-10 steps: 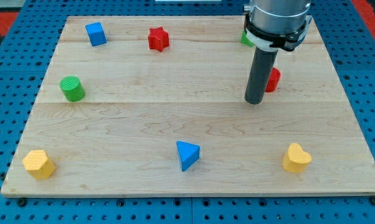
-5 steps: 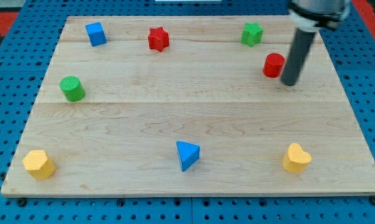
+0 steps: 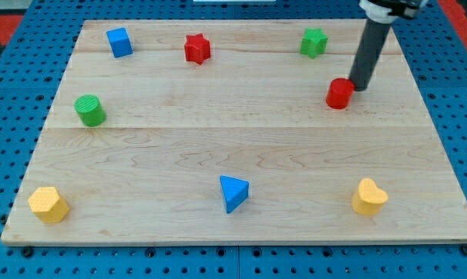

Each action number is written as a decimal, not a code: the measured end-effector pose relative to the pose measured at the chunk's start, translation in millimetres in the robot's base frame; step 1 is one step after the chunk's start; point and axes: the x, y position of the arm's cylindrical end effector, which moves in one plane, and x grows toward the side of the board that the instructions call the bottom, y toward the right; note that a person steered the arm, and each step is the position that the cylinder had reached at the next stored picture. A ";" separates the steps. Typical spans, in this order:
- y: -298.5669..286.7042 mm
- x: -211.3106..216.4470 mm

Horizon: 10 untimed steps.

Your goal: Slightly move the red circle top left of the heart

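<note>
The red circle [image 3: 340, 93] stands on the right part of the wooden board [image 3: 233, 147], well above the yellow heart [image 3: 368, 197] at the lower right. My tip [image 3: 361, 86] is touching the red circle's upper right side. The dark rod rises from there to the view's top right.
A green star [image 3: 313, 42] sits above the red circle. A red star [image 3: 196, 48] and a blue cube [image 3: 119, 42] are along the top. A green cylinder [image 3: 89, 110] is at the left, a yellow block [image 3: 47, 204] at the lower left, a blue triangle [image 3: 233, 192] at bottom centre.
My tip went from the red circle's left round to its right, then up to its upper right. The red circle has slid down and slightly left.
</note>
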 end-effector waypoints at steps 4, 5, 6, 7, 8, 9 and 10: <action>-50.0 1.6; -48.7 -9.8; -10.6 -43.5; 0.9 12.7; -21.0 22.5; -12.5 21.3; 0.8 4.6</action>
